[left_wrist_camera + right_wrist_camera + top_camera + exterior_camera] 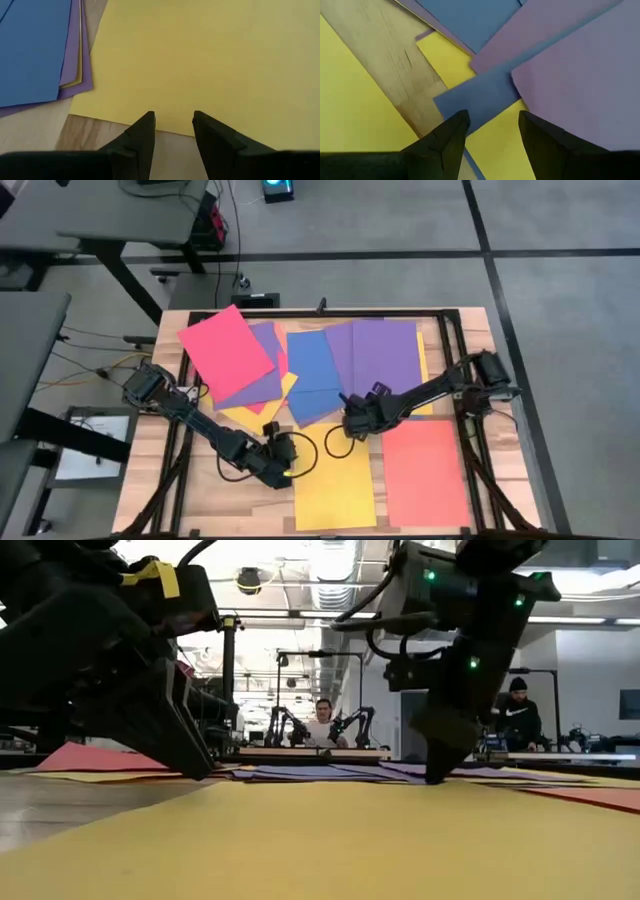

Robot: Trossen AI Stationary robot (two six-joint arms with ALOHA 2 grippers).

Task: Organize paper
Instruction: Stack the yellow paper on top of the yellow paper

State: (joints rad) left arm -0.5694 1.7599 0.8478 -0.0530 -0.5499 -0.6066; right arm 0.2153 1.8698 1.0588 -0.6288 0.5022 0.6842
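Note:
Coloured paper lies flat on the wooden table. At the far middle is a loose, overlapping pile: a red sheet (pixel 228 345), purple sheets (pixel 385 355), a blue sheet (pixel 312 370) and yellow ones beneath. A single yellow sheet (pixel 335 485) and an orange-red sheet (pixel 425 470) lie near the front edge. My left gripper (pixel 290 463) is open and low at the yellow sheet's left edge (pixel 125 122). My right gripper (pixel 347 423) is open and low over a blue sheet's corner (pixel 470 102) at the pile's near side. My left gripper (pixel 172 120) points down with its fingertips (pixel 147 125) right at the yellow sheet's edge; I cannot tell whether they touch it. My right gripper (pixel 492 120) points down with its fingertips (pixel 435 775) at the level of the blue and yellow sheets; whether they touch cannot be told.
A black frame (pixel 455 320) runs around the tabletop. A black cable loop (pixel 335 442) hangs between the two grippers. Bare wood (pixel 215 500) shows at the front left. A white printed sheet (pixel 85 445) lies off the table's left. People (pixel 322 725) sit in the room beyond.

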